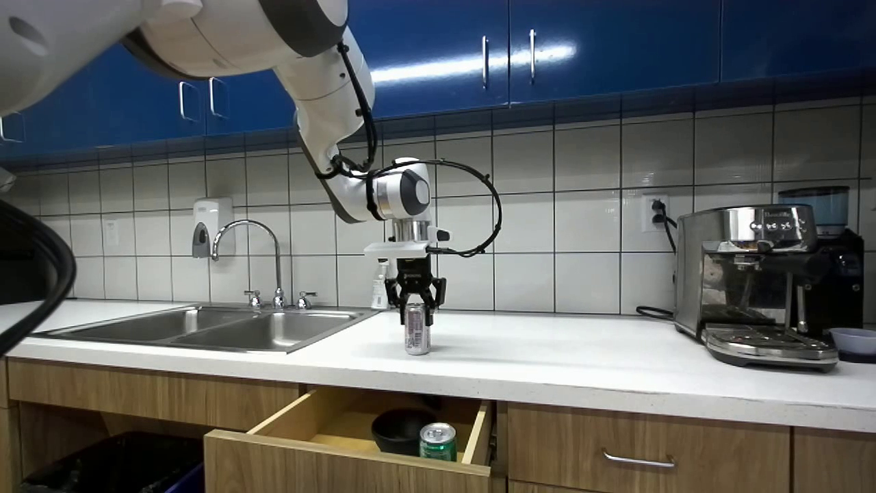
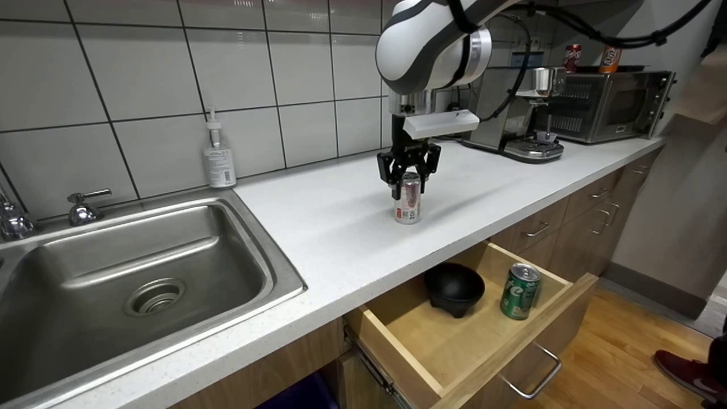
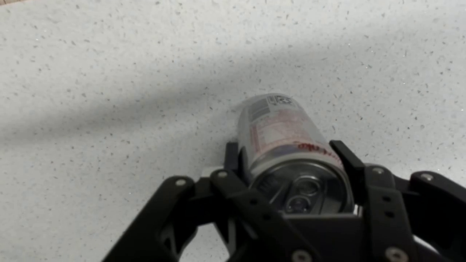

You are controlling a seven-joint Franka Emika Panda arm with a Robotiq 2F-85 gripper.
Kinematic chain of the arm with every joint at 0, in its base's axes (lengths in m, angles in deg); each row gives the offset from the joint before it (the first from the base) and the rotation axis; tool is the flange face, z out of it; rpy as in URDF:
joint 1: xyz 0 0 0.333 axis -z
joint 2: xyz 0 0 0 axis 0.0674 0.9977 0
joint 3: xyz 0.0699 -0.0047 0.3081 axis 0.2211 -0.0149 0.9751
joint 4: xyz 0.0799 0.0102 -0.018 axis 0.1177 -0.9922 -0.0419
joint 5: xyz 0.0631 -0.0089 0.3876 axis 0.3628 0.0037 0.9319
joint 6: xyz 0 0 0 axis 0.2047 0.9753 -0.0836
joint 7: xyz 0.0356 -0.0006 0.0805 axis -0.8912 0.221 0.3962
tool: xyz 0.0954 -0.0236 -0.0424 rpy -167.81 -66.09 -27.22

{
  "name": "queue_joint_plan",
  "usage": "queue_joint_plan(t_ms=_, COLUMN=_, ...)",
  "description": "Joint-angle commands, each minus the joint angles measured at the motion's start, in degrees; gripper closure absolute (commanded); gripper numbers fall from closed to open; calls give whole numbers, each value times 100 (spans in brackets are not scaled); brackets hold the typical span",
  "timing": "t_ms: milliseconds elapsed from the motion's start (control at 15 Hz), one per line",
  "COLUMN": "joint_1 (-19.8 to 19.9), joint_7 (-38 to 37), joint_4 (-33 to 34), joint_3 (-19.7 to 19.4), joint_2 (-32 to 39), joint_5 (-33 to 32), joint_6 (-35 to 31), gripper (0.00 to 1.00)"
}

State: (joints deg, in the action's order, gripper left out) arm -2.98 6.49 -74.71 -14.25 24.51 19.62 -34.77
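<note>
A silver can (image 3: 287, 136) is held between the two black fingers (image 3: 232, 156) of the gripper (image 3: 289, 156), one set against each side near the top. The can's lid (image 3: 287, 178), with its pull tab (image 3: 303, 195), is turned toward the camera. Red lettering (image 3: 313, 147) is printed on the can's side, along with a pale red panel (image 3: 278, 127) and a small grey block (image 3: 259, 110). The speckled counter (image 3: 109, 189) is crossed by a broad, soft shadow (image 3: 127, 112), and a brown sliver (image 3: 12, 1) is seen in the upper left corner.

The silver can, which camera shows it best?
The wrist view: the silver can looks biggest there, with its tab and red letters showing. Both exterior views show it smaller, upright in the gripper.
</note>
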Motion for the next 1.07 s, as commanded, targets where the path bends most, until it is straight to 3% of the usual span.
queue_joint_plan(t_ms=0, joint_1=47, joint_7=187, joint_4=-238, joint_3=64, joint_2=-295, joint_5=-35, joint_6=55, gripper=62)
queue_joint_plan(t_ms=467, joint_1=4, joint_7=261, joint_4=-875, joint_3=65, joint_2=-880, joint_5=-74, joint_6=-23, gripper=62)
queue_joint_plan(t_ms=1000, joint_1=-123, joint_7=425, joint_4=-2050, joint_3=150, joint_2=-1745, joint_5=-141, joint_6=-281, gripper=62)
